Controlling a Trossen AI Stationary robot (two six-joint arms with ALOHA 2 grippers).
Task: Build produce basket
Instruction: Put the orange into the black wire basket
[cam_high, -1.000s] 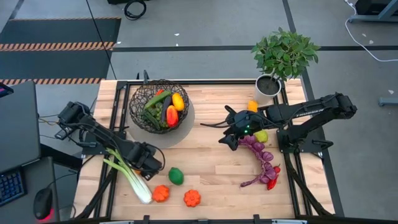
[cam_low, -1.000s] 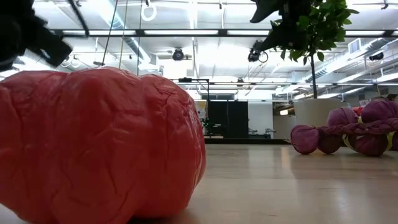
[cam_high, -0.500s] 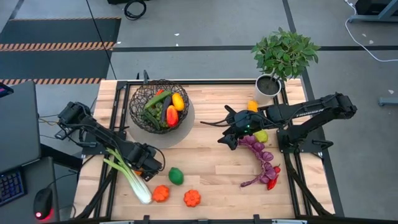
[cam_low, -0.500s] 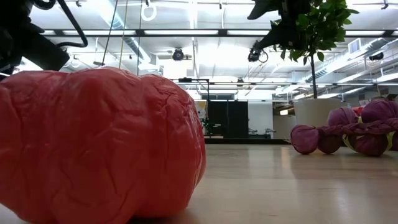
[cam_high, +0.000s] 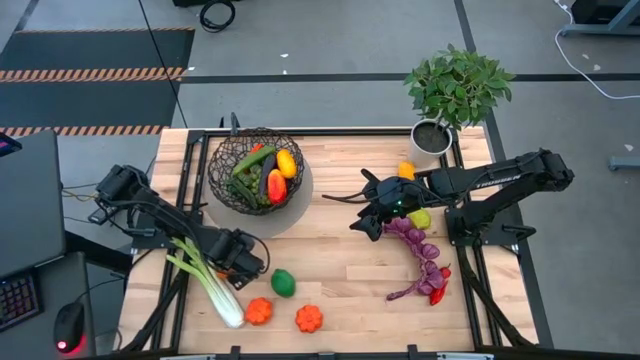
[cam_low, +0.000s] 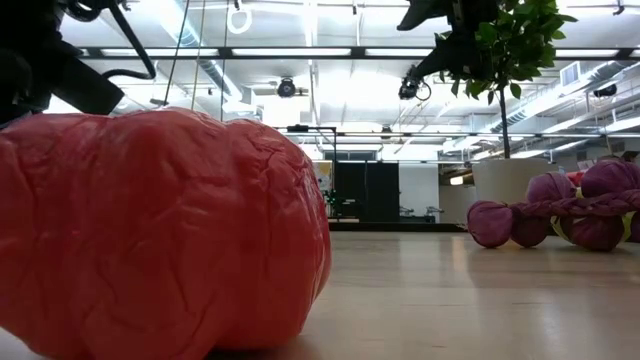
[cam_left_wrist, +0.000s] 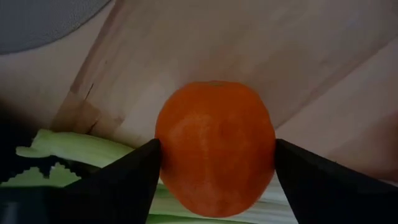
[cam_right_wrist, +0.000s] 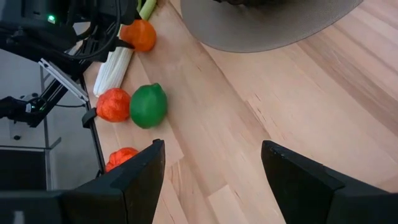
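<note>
Grey concrete floor with hazard-striped mats surrounds a pale wood-plank table (cam_high: 330, 250) on a dark frame. No writing can be read anywhere.

At the table's far left stands the basket (cam_high: 256, 170), a round bowl of thin dark wire mesh on a grey disc, already holding green, yellow, red and purple produce. A white pot with a leafy plant (cam_high: 455, 90) stands at the far right corner.

On the near left lies the leek (cam_high: 208, 280), long, white-stemmed, green-topped. Beside it are a smooth green lime (cam_high: 283, 283) and two crinkled orange-red lumps (cam_high: 259, 311), (cam_high: 308, 319). At the right a knobbly purple onion string (cam_high: 420, 252) curves toward a red chilli (cam_high: 438, 292), with a lemon (cam_high: 420, 218) beside it.

The left arm reaches low across the leek; the left gripper (cam_left_wrist: 214, 162) holds a smooth round orange (cam_left_wrist: 214, 146) between its dark fingers, just above the leek.

The right arm stretches inward over the onion string's upper end, and the right gripper (cam_right_wrist: 211, 165) hangs with fingers spread, holding nothing.
</note>
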